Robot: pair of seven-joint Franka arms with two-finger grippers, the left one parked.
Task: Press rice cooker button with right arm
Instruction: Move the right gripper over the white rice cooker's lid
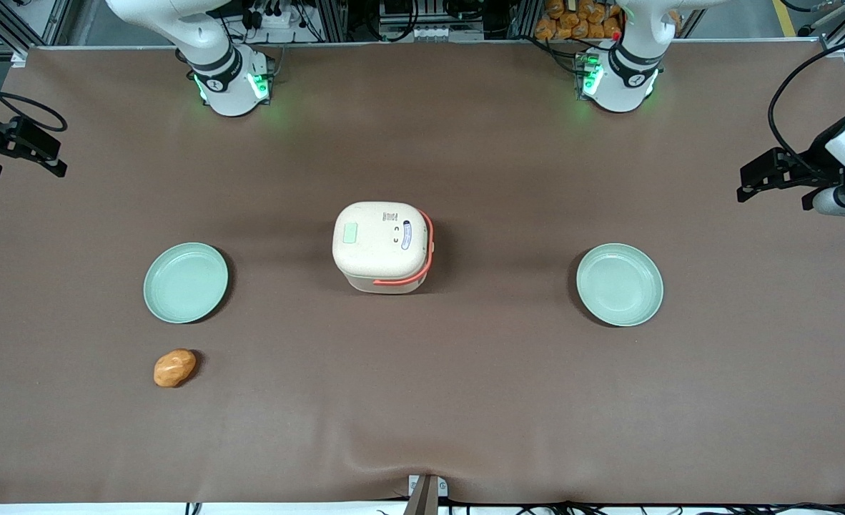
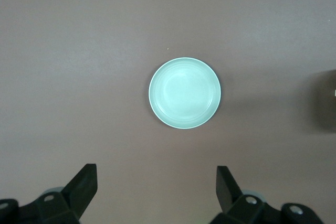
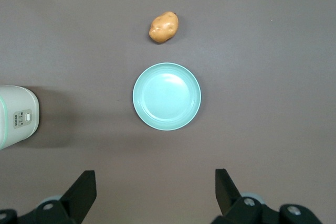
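Observation:
The rice cooker (image 1: 383, 247) stands closed at the middle of the table: cream, with a coral-orange handle band, a pale green patch (image 1: 350, 233) and a small control strip (image 1: 406, 234) on its lid. Part of it also shows in the right wrist view (image 3: 16, 116). My right gripper (image 1: 15, 139) hangs well above the table at the working arm's end, far from the cooker. In the right wrist view the gripper (image 3: 155, 174) is open and empty, looking down on a plate.
A mint-green plate (image 1: 186, 282) (image 3: 166, 96) lies toward the working arm's end. A potato (image 1: 174, 367) (image 3: 164, 27) lies nearer the front camera than it. A second mint-green plate (image 1: 620, 284) (image 2: 185, 93) lies toward the parked arm's end.

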